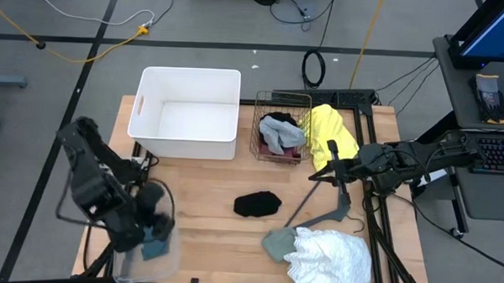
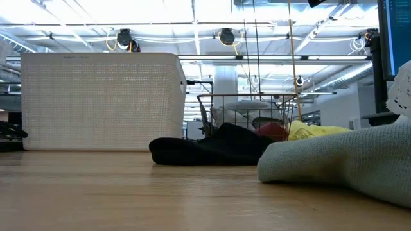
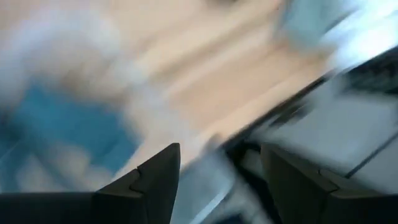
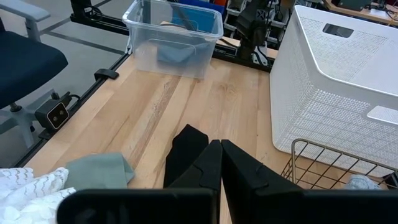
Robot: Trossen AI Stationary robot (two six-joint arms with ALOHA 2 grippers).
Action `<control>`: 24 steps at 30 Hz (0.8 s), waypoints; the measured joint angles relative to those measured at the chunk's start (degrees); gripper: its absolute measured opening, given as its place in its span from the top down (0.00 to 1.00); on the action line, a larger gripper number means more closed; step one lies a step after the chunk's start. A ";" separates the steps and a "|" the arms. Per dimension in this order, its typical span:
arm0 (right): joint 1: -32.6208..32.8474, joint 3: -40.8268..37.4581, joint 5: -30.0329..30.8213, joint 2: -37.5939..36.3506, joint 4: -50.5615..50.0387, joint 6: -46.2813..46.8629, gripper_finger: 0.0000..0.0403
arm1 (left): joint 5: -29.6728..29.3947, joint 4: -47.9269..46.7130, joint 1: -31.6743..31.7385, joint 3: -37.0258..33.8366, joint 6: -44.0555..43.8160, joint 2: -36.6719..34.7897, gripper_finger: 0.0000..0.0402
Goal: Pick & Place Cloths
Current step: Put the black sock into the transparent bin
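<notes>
Right now we hold our left gripper (image 1: 148, 226) over a clear plastic tub (image 1: 165, 263) at the table's near left corner, its fingers (image 3: 158, 180) parted with nothing between them. Just beneath and beside it, a blue-grey cloth (image 1: 156, 243) lies inside the tub, released.

Our right gripper (image 1: 333, 171) waits at the far side of the table from the left one, clenched with its fingers (image 4: 208, 165) pressed together on nothing. A yellow cloth (image 1: 329, 134) lies right behind it, draped against a wire basket (image 1: 259, 129) that holds a grey cloth (image 1: 279, 136). A black cloth (image 1: 257, 204) sits on the wood (image 1: 208, 186) ahead of this gripper, between our two arms. A flat grey hanger (image 1: 323, 213) lies just beneath it, and near the hanger rest a sage-green cloth (image 1: 278, 241) and a frilly white cloth (image 1: 332, 258), touching each other. A white bin (image 1: 187, 139) stands beside the basket.
</notes>
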 joint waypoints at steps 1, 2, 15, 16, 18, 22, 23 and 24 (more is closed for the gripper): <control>0.00 0.00 0.00 0.00 0.00 -0.02 0.99 | -6.12 0.18 0.03 1.42 1.37 -0.18 0.43; 0.00 0.00 0.00 0.00 0.00 -0.02 0.99 | -12.66 0.36 0.23 2.83 3.23 -0.25 0.43; 0.00 0.00 -0.02 -0.01 0.02 -0.02 0.99 | -25.84 38.92 19.58 7.17 68.83 5.24 0.43; 0.00 0.00 -0.02 0.00 0.02 -0.02 0.99 | -24.49 40.06 20.88 7.17 70.78 5.99 0.43; 0.00 0.00 -0.02 0.00 0.02 -0.02 0.99 | -21.68 40.92 23.09 7.17 72.59 7.54 0.43; 0.00 0.00 -0.04 0.00 0.04 -0.02 0.99 | -15.04 40.91 27.06 7.15 73.19 10.77 0.43; 0.00 0.00 -0.02 0.00 0.02 -0.02 0.99 | -13.45 40.91 27.79 7.15 73.21 11.53 0.43; 0.00 0.00 -0.04 0.00 0.02 -0.02 0.99 | -12.01 40.92 28.52 7.14 73.22 12.23 0.43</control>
